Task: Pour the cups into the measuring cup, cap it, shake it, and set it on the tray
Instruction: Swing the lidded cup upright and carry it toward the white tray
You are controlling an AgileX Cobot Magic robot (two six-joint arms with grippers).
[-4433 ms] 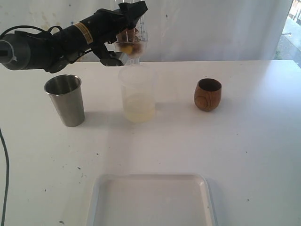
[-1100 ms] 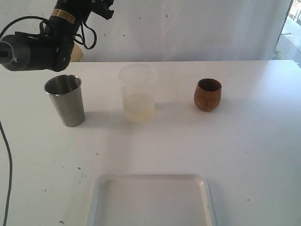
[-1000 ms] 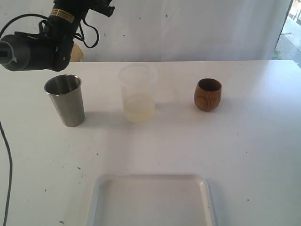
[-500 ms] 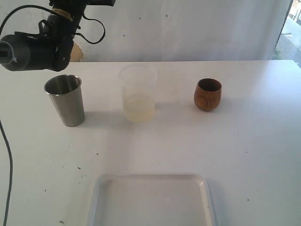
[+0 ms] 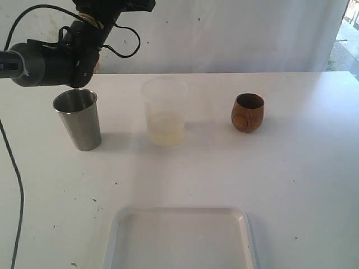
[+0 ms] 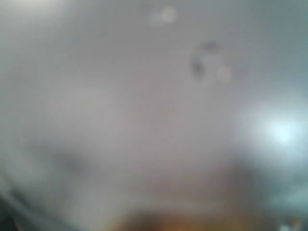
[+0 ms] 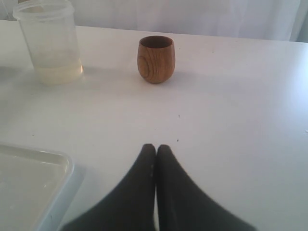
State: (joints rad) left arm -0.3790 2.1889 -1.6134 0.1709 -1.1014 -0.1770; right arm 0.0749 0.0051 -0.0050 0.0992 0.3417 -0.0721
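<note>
The steel tumbler (image 5: 78, 119) stands at the left of the white table. The brown wooden cup (image 5: 247, 112) (image 7: 155, 58) stands at the right. The white tray (image 5: 180, 238) (image 7: 29, 187) lies at the front edge. The measuring cup is out of view. My left arm (image 5: 67, 53) is raised above the tumbler, and its gripper end runs off the top edge. The left wrist view is only a grey blur with an orange-brown smear. My right gripper (image 7: 155, 147) is shut on nothing, low over the table in front of the wooden cup.
A frosted translucent cup (image 5: 164, 112) (image 7: 48, 43) holding pale yellowish liquid stands between the tumbler and the wooden cup. A black cable (image 5: 11, 185) hangs down the left side. A white wall backs the table.
The left arm held the clear measuring cup above the frosted cup, then lifted it out of the top of the view. In the last second its end swung right along the top edge.
</note>
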